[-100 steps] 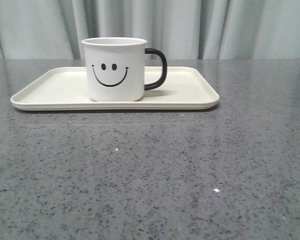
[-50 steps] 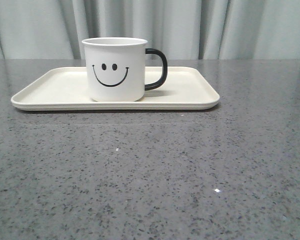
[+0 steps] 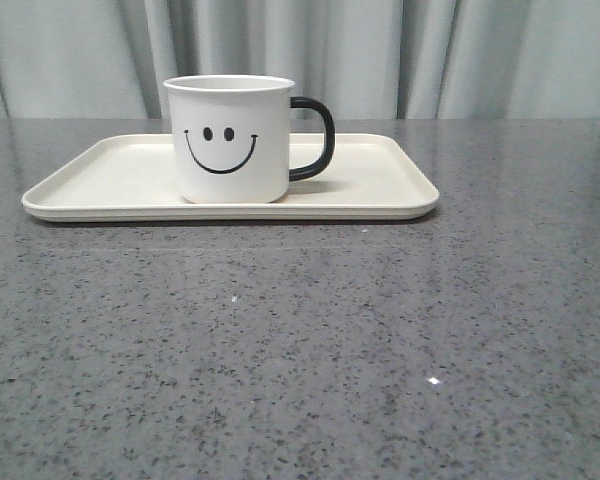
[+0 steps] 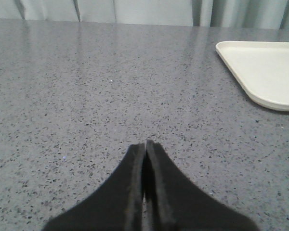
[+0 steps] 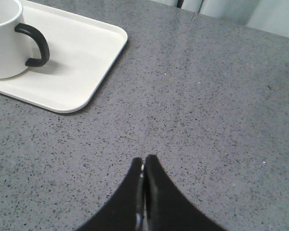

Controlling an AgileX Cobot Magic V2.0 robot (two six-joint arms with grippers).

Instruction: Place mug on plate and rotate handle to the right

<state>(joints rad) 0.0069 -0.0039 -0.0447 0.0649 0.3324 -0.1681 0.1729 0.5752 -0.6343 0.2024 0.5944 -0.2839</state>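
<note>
Front view: nothing moved since earlier; white smiley mug [image 3: 230, 138] upright on plate [image 3: 380, 180], handle [image 3: 315, 138] right. Both pincers, left [image 4: 145, 144] and right [image 5: 144, 160], closed, empty.

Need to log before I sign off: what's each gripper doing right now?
Left gripper: closed, holding nothing, over bare table.
Right gripper: closed, holding nothing, clear of the plate.

soft, even light; sharp focus; tiny glints on the table [image 3: 432, 380], faint shadow under the mug [image 3: 230, 140]
</note>
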